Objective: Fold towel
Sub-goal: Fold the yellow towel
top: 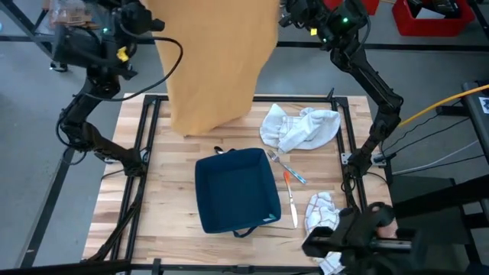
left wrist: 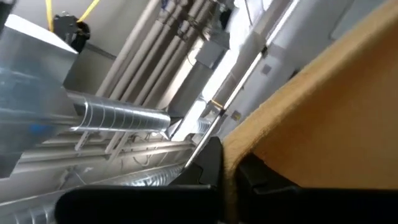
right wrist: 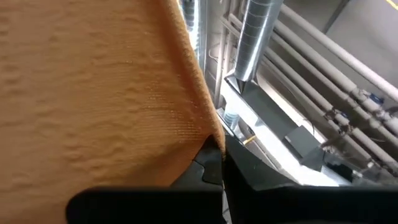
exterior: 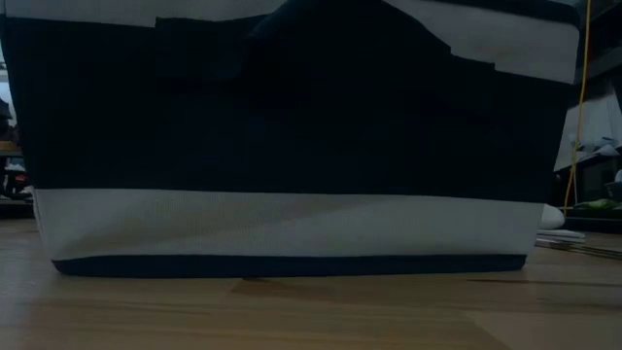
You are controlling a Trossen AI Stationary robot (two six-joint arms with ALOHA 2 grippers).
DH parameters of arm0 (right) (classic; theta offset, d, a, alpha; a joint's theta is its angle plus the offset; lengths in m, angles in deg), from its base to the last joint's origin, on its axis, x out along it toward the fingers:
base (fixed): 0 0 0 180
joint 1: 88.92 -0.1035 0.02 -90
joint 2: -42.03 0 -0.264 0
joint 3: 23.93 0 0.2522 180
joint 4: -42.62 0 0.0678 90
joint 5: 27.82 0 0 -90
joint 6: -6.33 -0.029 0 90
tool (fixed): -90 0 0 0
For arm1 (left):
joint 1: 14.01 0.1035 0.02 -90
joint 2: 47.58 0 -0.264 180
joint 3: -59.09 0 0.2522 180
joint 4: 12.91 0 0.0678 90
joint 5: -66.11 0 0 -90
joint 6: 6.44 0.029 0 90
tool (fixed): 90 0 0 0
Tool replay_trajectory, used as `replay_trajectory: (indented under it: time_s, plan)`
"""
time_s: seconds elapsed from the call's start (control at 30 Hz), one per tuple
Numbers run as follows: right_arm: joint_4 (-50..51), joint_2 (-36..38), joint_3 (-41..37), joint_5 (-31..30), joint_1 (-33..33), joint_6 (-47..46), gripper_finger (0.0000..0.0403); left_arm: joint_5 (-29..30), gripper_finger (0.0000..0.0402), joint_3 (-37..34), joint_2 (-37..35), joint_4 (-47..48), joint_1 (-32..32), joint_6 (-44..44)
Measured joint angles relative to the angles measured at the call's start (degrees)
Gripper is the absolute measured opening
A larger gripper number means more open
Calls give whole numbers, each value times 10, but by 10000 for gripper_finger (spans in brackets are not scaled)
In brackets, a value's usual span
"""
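Both grippers are up top in the high view, left gripper and right gripper each pinching a corner of the orange towel; it hangs mid-frame, top edge cut off. The low view is blocked by the dark bin.

Towel – plain mustard-orange, no pattern; same orange w/ fine woven texture in both wrist views. Bin navy blue from above; low view shows it dark navy w/ a broad white band near the base. Crumpled cloth white w/ grey shading. 2nd cloth white w/ red marks. Table – pale wood planks. Arms black.
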Motion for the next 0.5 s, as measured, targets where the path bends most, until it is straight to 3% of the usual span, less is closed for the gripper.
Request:
replay_trajectory:
  time_s: [0.2,0.5]
  plan:
    - [15,18,0,-9,18,-41,1,-7,0,0,15,45,42,-42]
    - [72,55,0,-7,27,-40,1,-7,0,0,18,73,55,-58]
